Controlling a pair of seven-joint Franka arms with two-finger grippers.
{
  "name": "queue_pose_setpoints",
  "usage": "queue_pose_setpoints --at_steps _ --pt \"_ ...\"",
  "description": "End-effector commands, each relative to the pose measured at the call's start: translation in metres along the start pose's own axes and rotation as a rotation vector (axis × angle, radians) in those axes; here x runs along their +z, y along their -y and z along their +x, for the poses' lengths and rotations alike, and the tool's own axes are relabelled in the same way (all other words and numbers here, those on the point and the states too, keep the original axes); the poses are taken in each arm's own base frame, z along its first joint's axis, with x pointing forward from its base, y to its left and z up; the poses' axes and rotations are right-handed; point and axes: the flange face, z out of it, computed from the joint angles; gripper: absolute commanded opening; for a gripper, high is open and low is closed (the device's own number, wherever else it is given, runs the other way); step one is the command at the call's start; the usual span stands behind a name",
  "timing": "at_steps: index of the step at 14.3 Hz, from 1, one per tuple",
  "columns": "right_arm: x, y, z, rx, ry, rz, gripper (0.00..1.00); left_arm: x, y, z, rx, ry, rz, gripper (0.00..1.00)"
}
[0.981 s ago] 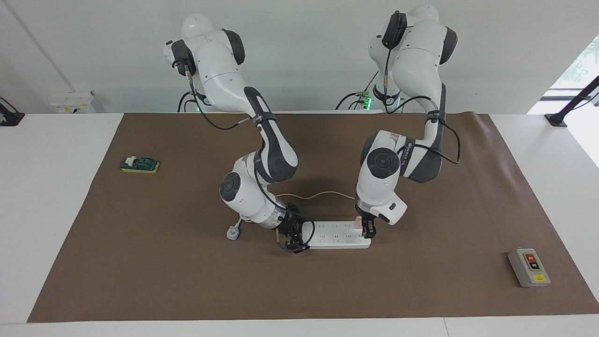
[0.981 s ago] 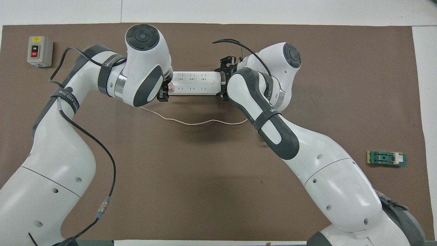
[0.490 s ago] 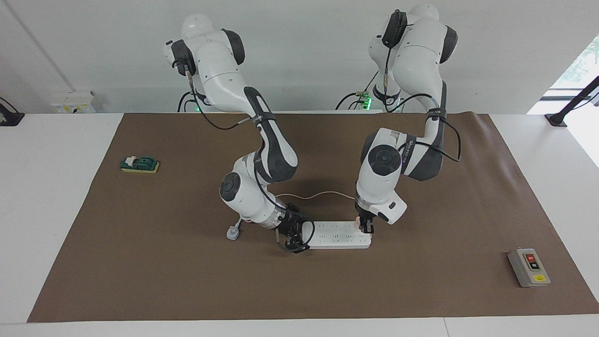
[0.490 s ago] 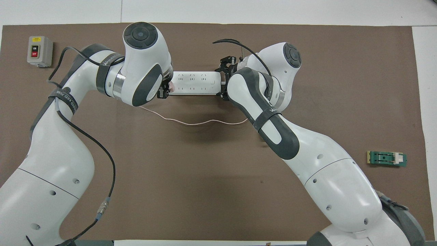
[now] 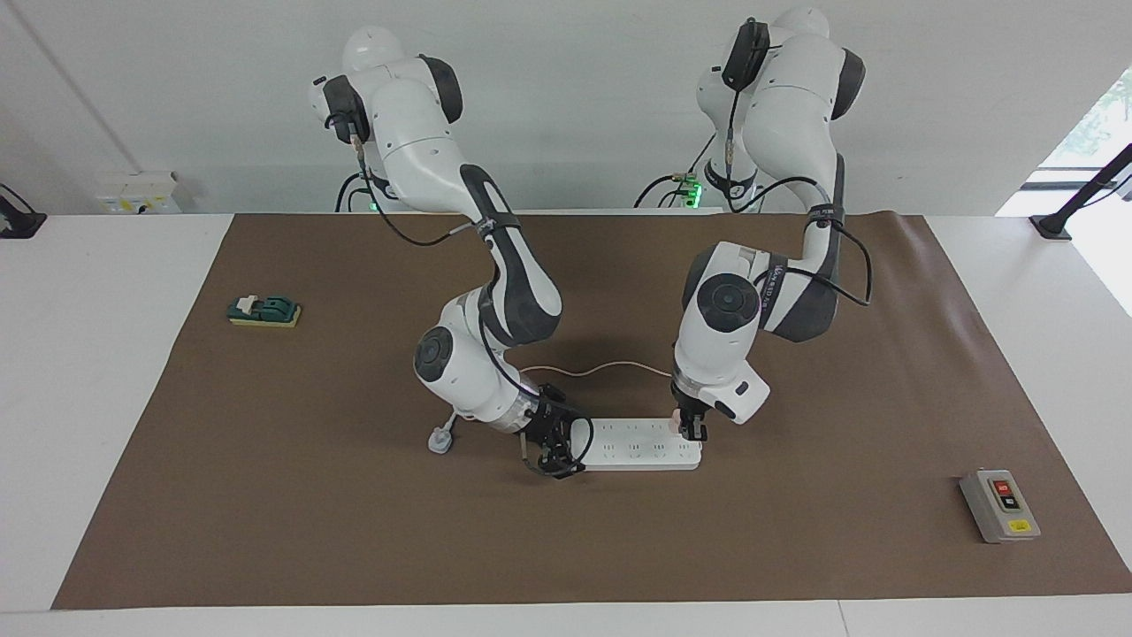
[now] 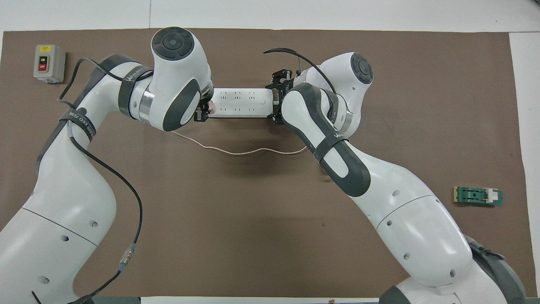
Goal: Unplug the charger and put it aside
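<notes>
Here, at centre frame, the left gripper (image 5: 691, 431) has its fingers pinching the charger (image 5: 677, 422), seated at one end of the power strip (image 5: 638, 443), ready for extraction. The right gripper (image 5: 553, 449) clamps the strip's other end, apparently bracing it on the desk (image 5: 265, 495) against the pull.

A plain white wall (image 5: 566, 106) fills the upper part of the frame. A white table (image 5: 97, 372) carries a wide brown mat (image 5: 354, 531). At the upper right edge a bright window (image 5: 1092, 124) gives daylight. A small white box (image 5: 134, 191) sits at the upper left.
</notes>
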Motion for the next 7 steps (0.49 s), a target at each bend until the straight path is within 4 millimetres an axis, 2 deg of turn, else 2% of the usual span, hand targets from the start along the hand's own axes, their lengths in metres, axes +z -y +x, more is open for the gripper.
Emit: queue_pose_setpoints --at_steps 1,7 --pt "-0.0108 0.0104 0.0089 -0.004 0.044 0.013 0.0 -0.0095 -0.001 0.0022 0.01 0.01 -0.028 0.0" --pt "-0.0121 0.0103 0.0081 -0.004 0.045 0.013 0.0 -0.0104 -0.002 0.0056 0.009 0.008 -0.03 0.0"
